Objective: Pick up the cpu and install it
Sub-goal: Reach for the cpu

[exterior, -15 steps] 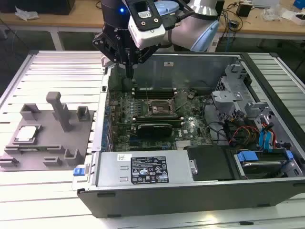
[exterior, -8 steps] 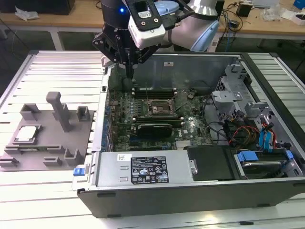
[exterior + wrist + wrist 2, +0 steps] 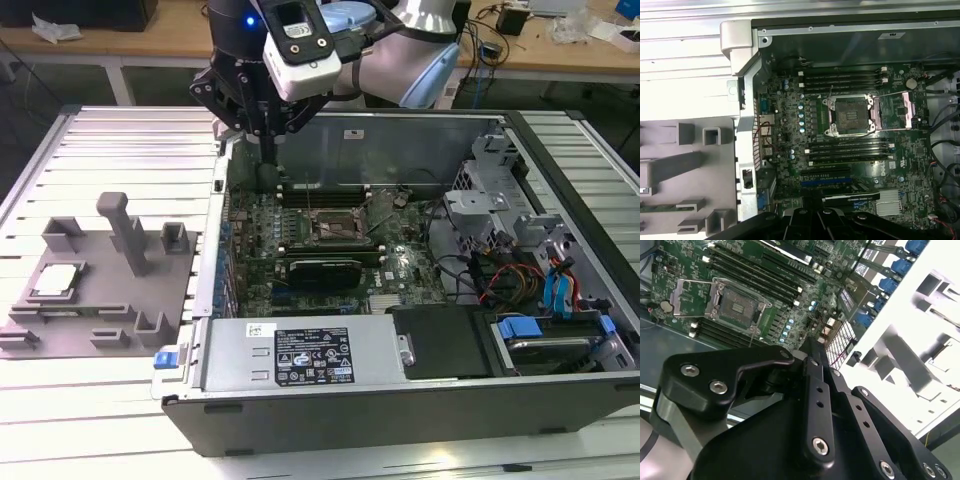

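Observation:
The cpu point(image 3: 57, 281), a small silver-grey square chip, lies flat in a recess of the grey fixture plate point(image 3: 100, 330) at the exterior view's left, outside the computer case. My gripper point(image 3: 270, 155) hangs above the case's rear left corner, well away from the cpu and holding nothing; its fingers look shut into one narrow tip point(image 3: 810, 342). The motherboard socket point(image 3: 340, 228) stands with its metal frame flipped open and its bed bare, as both wrist views show point(image 3: 849, 116) point(image 3: 738, 302).
The open computer case point(image 3: 230, 300) has tall side walls. Memory slots point(image 3: 842, 80) flank the socket. Upright blocks point(image 3: 128, 235) rise from the fixture plate beside the cpu. Cables and drive cages point(image 3: 520, 250) crowd the case's right side. A power supply point(image 3: 310, 355) lies along the front.

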`<state>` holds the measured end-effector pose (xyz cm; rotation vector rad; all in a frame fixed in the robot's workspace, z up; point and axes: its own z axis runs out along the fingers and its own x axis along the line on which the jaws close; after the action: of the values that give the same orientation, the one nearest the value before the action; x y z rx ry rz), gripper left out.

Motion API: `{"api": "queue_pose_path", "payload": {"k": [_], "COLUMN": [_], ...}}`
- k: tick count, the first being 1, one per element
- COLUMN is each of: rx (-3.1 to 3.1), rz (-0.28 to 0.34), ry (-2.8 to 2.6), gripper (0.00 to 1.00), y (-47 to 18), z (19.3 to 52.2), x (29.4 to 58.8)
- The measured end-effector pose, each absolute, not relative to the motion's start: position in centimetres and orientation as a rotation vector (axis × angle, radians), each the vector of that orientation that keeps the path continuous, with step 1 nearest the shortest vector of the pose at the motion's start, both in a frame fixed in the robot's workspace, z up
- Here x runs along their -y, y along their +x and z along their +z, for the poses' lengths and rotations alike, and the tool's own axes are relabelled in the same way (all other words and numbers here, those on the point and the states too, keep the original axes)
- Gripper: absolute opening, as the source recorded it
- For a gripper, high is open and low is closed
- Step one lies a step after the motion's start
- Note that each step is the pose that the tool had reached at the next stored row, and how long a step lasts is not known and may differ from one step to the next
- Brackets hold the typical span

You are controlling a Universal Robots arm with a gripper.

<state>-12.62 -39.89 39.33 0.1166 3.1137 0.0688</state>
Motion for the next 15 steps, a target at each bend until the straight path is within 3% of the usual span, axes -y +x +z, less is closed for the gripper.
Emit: {"api": "queue_pose_path", "payload": {"k": [15], "rx": [-3.114], "rz": [0.069], "ry": [0.117], "gripper": [0.11], "y": [-14.0], "z": [39.3], "x": [39.9]}}
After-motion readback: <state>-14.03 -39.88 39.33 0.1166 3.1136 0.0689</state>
